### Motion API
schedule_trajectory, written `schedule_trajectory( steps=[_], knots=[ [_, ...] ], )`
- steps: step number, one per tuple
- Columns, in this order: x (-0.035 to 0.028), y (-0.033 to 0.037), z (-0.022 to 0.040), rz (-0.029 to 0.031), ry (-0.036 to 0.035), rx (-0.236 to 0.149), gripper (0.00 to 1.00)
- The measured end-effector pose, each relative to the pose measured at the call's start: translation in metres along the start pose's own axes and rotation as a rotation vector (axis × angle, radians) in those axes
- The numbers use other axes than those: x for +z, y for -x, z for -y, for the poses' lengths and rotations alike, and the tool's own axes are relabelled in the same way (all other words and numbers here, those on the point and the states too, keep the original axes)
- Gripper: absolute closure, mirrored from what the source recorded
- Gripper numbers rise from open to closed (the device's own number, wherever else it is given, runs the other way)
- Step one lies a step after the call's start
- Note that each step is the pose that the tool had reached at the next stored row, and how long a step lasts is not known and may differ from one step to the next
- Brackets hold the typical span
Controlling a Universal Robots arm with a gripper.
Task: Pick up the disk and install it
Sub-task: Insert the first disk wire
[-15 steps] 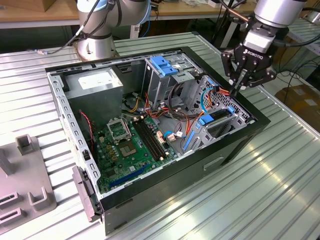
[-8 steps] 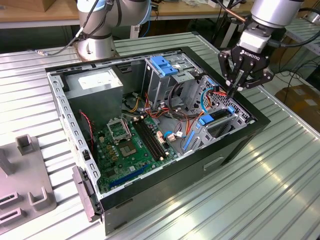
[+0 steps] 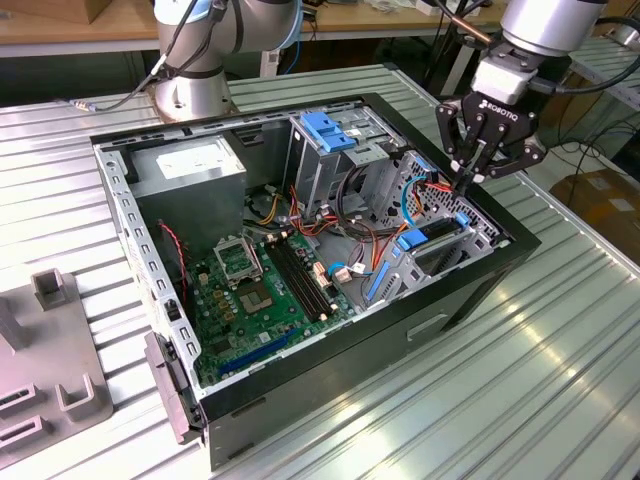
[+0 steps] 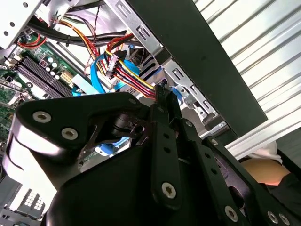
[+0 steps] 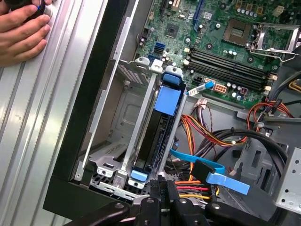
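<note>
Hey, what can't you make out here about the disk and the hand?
1. Disk faces: first wrist view, edge-on between bay rails.
2. Whether hand touches disk: exterior view, tip sits among cables; both wrist views, hand's own body covers it.
3. Disk's near end: first wrist view, behind hand.

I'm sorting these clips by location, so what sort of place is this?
Most likely a robotics lab or workshop: a robot arm mounted on a slatted metal table, an opened desktop computer case on it, and a wooden workbench behind.

Ribbed metal table (image 3: 560,370), open computer case (image 3: 330,400) (black), grey fixture (image 3: 50,370) beside
</note>
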State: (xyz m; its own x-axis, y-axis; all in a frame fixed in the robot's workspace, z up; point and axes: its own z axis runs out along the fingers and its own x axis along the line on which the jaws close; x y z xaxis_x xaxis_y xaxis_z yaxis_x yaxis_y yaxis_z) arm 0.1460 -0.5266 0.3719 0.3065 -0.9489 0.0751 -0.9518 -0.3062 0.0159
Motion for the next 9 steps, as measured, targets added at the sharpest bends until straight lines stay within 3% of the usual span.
schedule_trajectory(
  steps=[6, 9],
  knots=[
    [0.0009, 0.0004, -0.0011, 0.0003, 0.0067, 0.085, 0.83],
    [0.0029, 0.0014, -0.0036, -0.0096, 0.0111, 0.106, 0.83]
  ],
)
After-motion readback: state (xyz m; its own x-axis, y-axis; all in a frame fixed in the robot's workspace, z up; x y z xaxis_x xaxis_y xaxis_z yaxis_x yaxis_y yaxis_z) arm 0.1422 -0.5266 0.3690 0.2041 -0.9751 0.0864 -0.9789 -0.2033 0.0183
